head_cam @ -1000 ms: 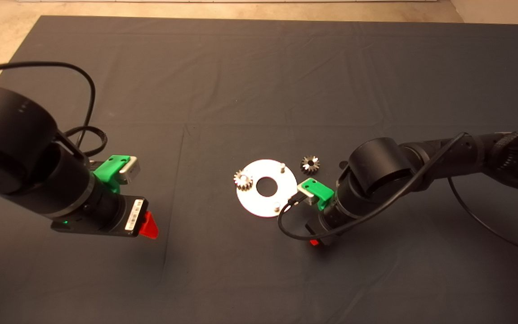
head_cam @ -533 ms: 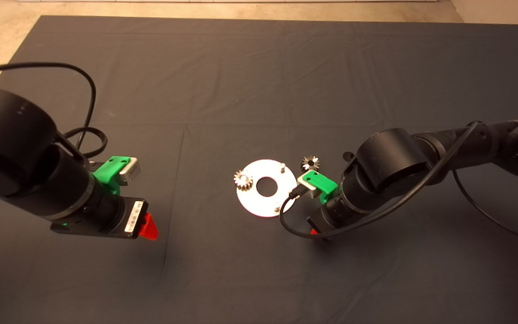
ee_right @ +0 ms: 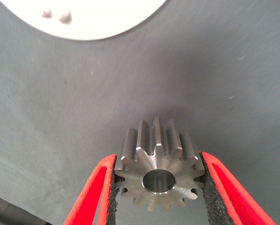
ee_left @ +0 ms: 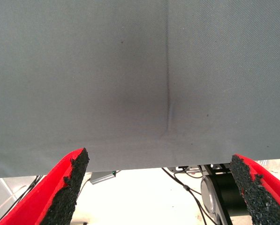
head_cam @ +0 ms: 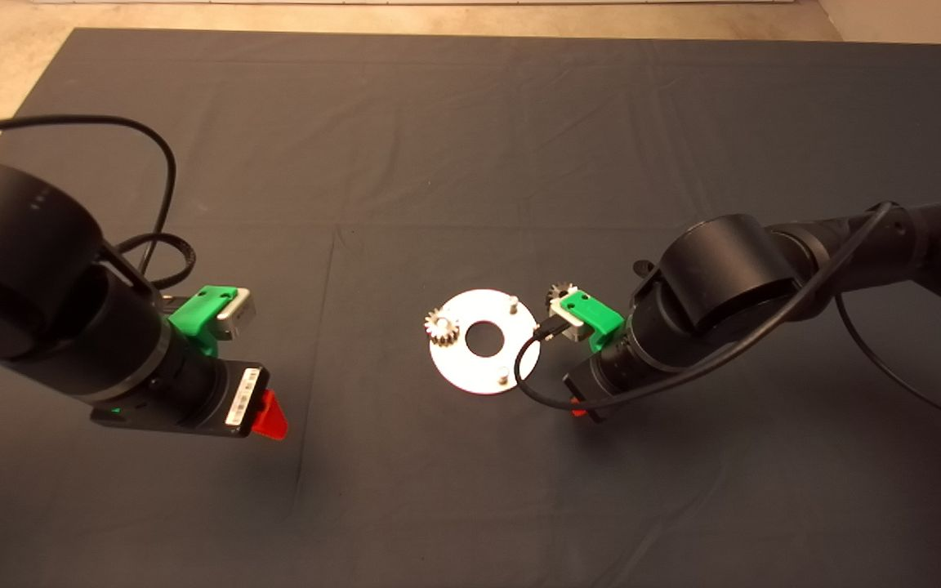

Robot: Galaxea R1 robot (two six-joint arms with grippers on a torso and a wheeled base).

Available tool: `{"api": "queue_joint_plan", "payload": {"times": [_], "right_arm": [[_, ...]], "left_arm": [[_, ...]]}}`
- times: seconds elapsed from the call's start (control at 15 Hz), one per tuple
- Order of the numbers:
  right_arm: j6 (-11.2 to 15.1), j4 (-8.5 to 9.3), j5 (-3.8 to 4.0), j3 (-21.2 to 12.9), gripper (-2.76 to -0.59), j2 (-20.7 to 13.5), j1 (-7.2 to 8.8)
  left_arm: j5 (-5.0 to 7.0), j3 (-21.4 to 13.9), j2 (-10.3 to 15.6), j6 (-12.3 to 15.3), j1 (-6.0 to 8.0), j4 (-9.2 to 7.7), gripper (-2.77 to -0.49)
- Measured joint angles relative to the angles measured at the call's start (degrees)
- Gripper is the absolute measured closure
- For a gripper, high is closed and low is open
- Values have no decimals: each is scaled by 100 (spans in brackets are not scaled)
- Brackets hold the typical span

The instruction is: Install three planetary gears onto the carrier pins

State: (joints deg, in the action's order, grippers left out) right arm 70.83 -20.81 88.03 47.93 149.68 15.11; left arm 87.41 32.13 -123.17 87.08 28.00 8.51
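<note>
Right tool (ee_right: 156, 180) clamped on planetary gear (ee_right: 157, 169), just beside carrier plate (head_cam: 458, 359), left tool (ee_left: 156, 187) apart

The head view looks steeply down from above onto the worktop (head_cam: 470, 122), far enough back to take in both arms and the round plate (head_cam: 484, 340). The left wrist view looks down along its own tool (ee_left: 161, 187) at bare mat and the worktop's edge. The right wrist view sits very close, facing a gear (ee_right: 157, 176) between its fingers (ee_right: 107, 187), with the plate's rim (ee_right: 88, 23) beyond, a part shared with the head view.
</note>
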Motion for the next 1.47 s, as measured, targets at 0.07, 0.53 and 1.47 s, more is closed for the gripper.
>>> {"api": "queue_joint_plan", "payload": {"times": [0.07,0.53,1.47], "right_arm": [[63,-2,1,0,-102,0,46],[325,0,6,94,-102,243,68],[401,-2,-7,671,-102,873,317]], "left_arm": [[0,0,0,0,0,-2,-218],[0,-41,-1,0,0,-35,-218],[0,-41,-1,-95,0,-38,-218]]}}
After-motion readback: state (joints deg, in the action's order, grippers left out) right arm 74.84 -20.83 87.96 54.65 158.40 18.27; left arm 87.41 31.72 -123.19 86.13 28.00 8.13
